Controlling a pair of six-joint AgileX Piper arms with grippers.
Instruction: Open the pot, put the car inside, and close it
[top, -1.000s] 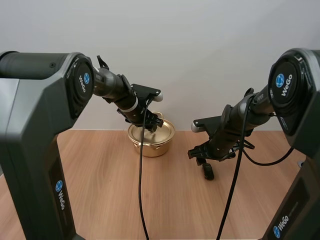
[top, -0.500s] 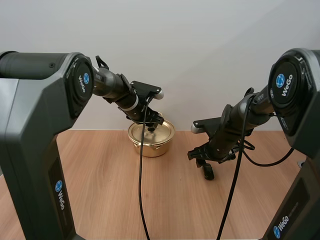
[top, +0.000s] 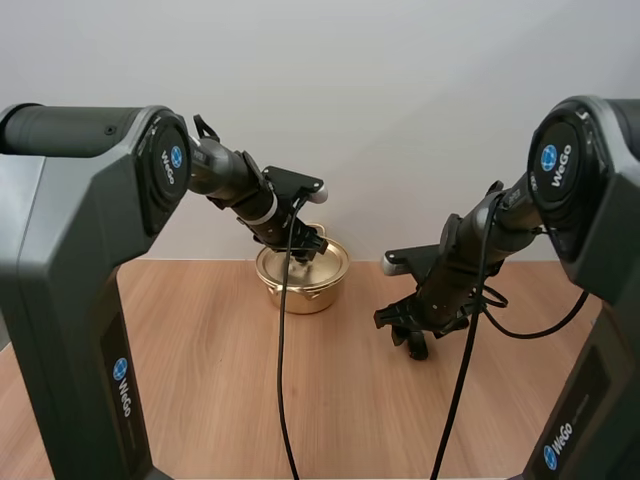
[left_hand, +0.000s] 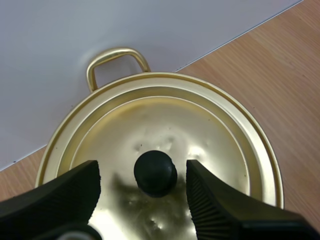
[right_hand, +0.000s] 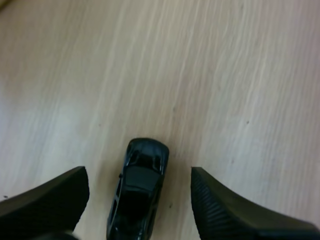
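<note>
Left gripper (left_hand: 142, 172) hangs over the pot (top: 300, 285), fingers spread wide either side of the lid's (left_hand: 200, 125) black knob (left_hand: 155, 172) with a gap on both sides; the pot sits close to the table's (top: 200, 380) back edge by the wall, lid on. Bare wood lies in front of the pot and to its right. Well right of the pot, the right gripper (right_hand: 138, 175) is low and wide open, straddling the car (right_hand: 137, 192): small, glossy black, on its wheels, lengthwise between the fingers, untouched.
</note>
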